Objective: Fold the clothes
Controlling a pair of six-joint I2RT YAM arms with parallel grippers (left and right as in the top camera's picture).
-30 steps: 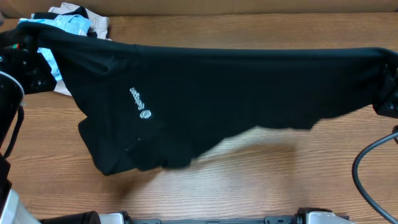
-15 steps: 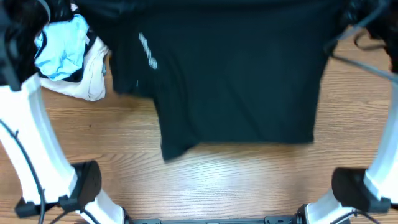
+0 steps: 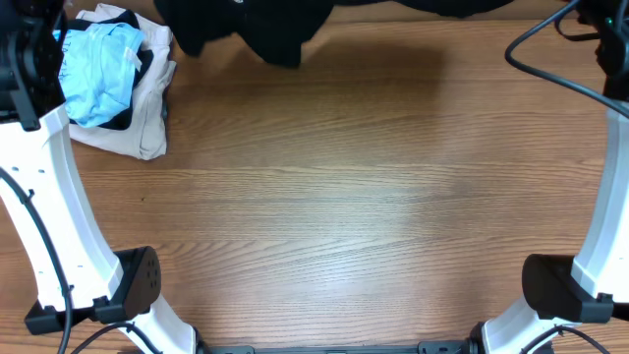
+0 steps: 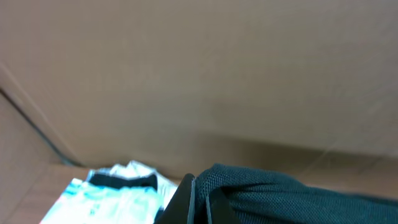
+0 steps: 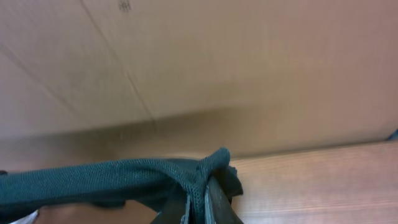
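While most of the black garment (image 3: 246, 25) was cut off by the top edge of the overhead frame, a bunched fold showed over the wooden surface (image 3: 344, 197). At lower centre of its view, the left hand (image 4: 193, 202) was pinched tight on a fabric edge. The right hand (image 5: 200, 202) was likewise clamped on a bunched corner. At upper left, a light blue garment (image 3: 98, 59) lay on a beige garment (image 3: 138, 133).

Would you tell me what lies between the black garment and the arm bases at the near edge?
Only bare wooden table, in the overhead view, between the black garment and the left arm base or right arm base.
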